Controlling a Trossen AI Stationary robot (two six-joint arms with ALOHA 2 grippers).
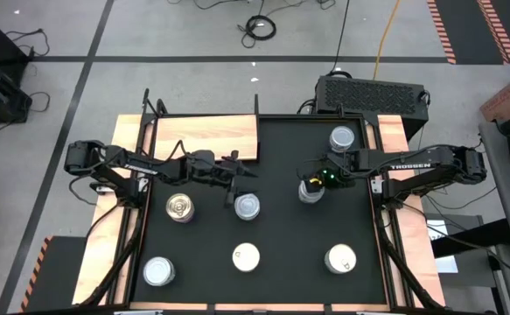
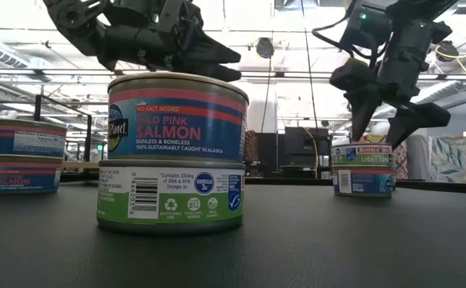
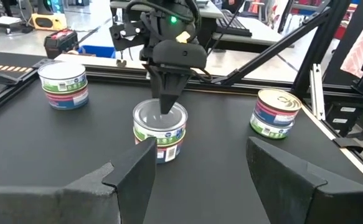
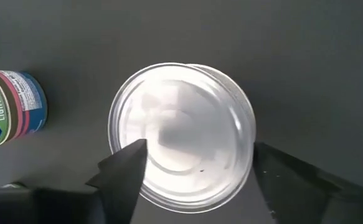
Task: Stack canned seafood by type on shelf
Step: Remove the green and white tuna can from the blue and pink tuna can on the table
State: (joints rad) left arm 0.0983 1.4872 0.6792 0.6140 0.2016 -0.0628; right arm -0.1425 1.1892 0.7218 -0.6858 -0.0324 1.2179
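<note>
Right pincer (image 1: 310,186) above two-tin stack (image 1: 310,192) right of bench (image 1: 281,219) centre, jaws spread either side of its top, nothing held. Left pincer (image 1: 240,175) open, empty — poised over stack (image 1: 248,206) near centre. Remaining tins along near edge and at mid-left, one stack (image 1: 343,138) at far right; wooden shelf (image 1: 206,138) at far-left corner, bare.

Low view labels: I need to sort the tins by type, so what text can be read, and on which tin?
"NO SALT ADDED", "PINK SALMON": top tin of the near stack.
"OMEGA 3s": bottom tin of that stack.
"SALMON": lower left tin.
"BUMBLE", "LIGHT TUNA": right tin.
"TROSSEN": right arm, high view.
Other small print: too small to read.
</note>
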